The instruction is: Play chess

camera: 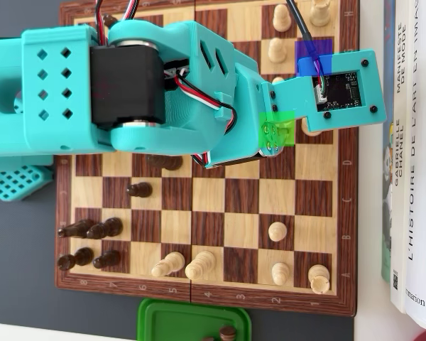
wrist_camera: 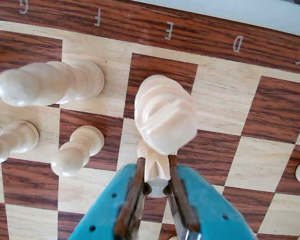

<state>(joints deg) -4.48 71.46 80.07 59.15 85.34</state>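
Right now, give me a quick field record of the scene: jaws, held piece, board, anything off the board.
gripper: teal gripper, jaws closed on a piece, wrist view
held piece: light chess piece, gripped by its top, over the E file
neighbours: three light pieces left of it in the wrist view, nearest a pawn
board: wooden chessboard, arm covers its upper part in the overhead view
dark pieces: cluster at the lower left of the overhead view
off board: green tray below the board; books at the right

Cream knight [wrist_camera: 165,117] in teal claw [wrist_camera: 157,186] over brown-and-tan checkered chessboard [wrist_camera: 270,115].
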